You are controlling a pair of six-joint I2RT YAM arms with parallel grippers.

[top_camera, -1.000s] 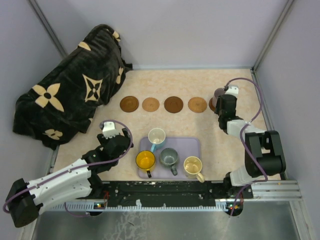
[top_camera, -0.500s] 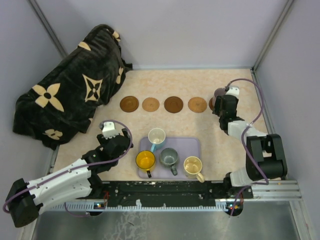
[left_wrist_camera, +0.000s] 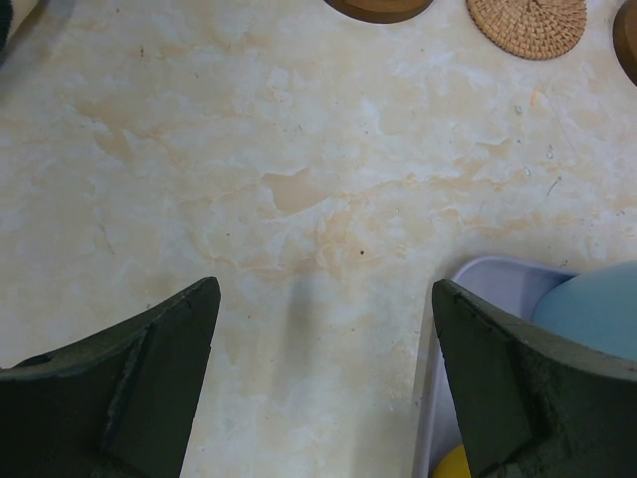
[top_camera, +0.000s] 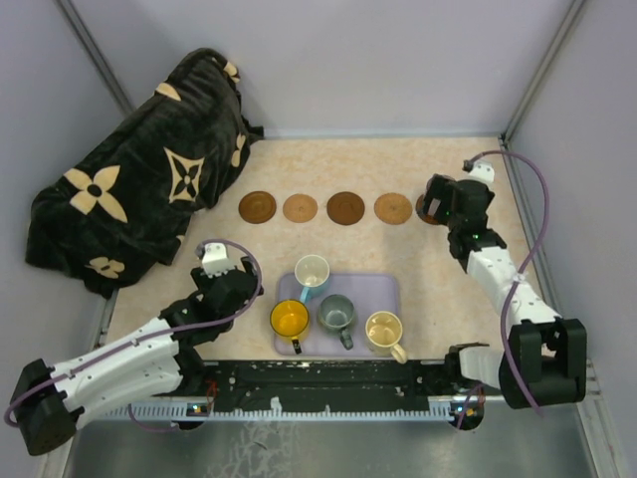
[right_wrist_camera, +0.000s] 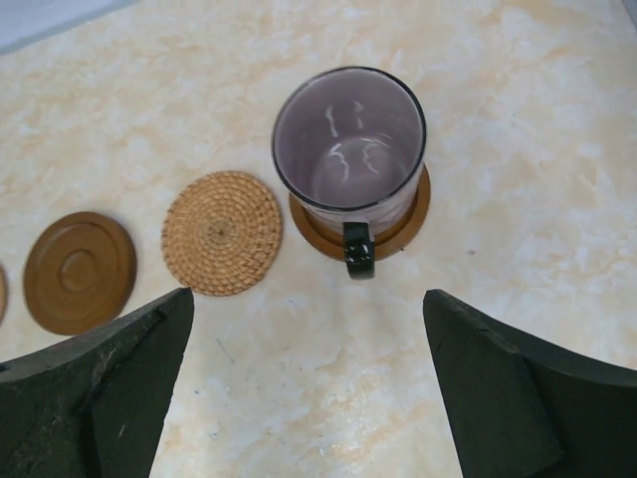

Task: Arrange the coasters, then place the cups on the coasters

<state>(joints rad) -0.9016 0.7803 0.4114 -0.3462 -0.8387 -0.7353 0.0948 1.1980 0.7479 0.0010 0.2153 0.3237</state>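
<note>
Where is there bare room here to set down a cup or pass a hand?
Free: the tabletop band between the coaster row and the tray; the strip between that row and the back wall; the patch right of the tray. Crowded: the tray, with four cups, and the row's right end, where the right tool hovers by the purple cup.
</note>
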